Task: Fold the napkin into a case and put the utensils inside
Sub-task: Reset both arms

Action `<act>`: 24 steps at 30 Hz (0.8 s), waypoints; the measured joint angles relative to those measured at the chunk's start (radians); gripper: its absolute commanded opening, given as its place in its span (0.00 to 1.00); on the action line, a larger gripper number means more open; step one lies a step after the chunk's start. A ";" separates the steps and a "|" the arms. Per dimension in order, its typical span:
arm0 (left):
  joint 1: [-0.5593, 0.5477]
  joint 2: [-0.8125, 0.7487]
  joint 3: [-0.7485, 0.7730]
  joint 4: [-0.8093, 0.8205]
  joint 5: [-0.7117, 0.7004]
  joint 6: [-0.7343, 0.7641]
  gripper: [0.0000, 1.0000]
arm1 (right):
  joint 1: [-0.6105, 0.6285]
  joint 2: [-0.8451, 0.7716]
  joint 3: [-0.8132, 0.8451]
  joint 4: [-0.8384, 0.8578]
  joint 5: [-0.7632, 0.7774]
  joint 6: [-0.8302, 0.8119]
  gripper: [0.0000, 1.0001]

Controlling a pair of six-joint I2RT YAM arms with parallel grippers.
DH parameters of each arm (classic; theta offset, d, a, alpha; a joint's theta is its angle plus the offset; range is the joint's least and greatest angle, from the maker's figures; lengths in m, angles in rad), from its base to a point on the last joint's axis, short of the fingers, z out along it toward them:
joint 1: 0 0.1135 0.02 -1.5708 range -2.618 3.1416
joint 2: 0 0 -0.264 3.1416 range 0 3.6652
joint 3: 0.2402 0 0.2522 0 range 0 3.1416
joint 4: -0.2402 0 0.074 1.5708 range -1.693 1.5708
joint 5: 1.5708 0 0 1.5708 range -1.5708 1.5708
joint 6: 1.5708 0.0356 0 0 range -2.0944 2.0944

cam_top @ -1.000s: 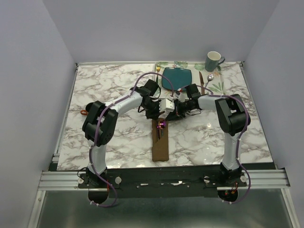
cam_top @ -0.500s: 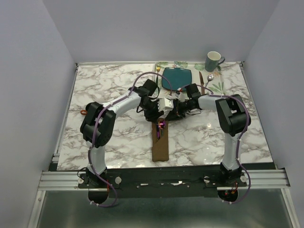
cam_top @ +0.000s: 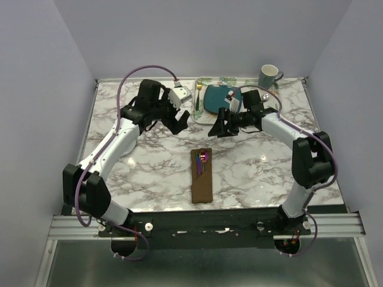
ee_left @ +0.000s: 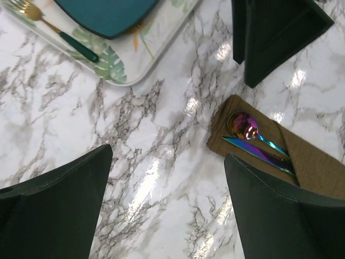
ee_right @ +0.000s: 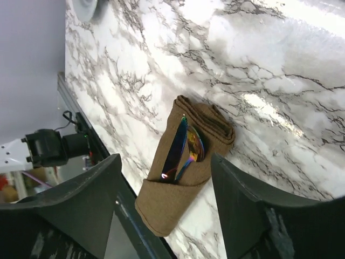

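Top view: folded napkin (cam_top: 201, 182) on marble table (cam_top: 131, 173), long axis near-to-far; utensils (cam_top: 203, 160) tucked in, heads out the far end. Left gripper (cam_top: 172, 124) and right gripper (cam_top: 219, 130) spread, empty, beyond it. Left wrist: heads aim up-left. Right wrist: strip slants, open end upper right.

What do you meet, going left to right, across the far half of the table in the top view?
Left gripper → fork → plate → mug.
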 measured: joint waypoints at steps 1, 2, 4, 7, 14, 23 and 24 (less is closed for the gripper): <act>0.008 -0.024 0.000 0.008 -0.007 -0.027 0.99 | -0.002 -0.018 0.001 -0.012 0.006 -0.015 0.92; 0.014 -0.035 0.002 0.009 -0.010 -0.040 0.99 | -0.003 -0.044 0.005 -0.035 0.016 -0.043 0.98; 0.032 -0.058 0.019 -0.010 -0.014 -0.076 0.99 | -0.009 -0.087 0.008 -0.062 0.036 -0.077 1.00; 0.054 -0.057 0.090 -0.068 -0.026 -0.127 0.99 | -0.024 -0.172 0.009 -0.128 0.097 -0.165 1.00; 0.132 0.028 0.286 -0.253 -0.063 -0.257 0.99 | -0.191 -0.465 -0.065 -0.222 0.265 -0.368 1.00; 0.189 0.019 0.013 -0.336 -0.190 -0.355 0.99 | -0.288 -0.640 -0.236 -0.338 0.436 -0.485 1.00; 0.189 0.014 -0.033 -0.339 -0.207 -0.364 0.99 | -0.288 -0.647 -0.249 -0.345 0.436 -0.489 1.00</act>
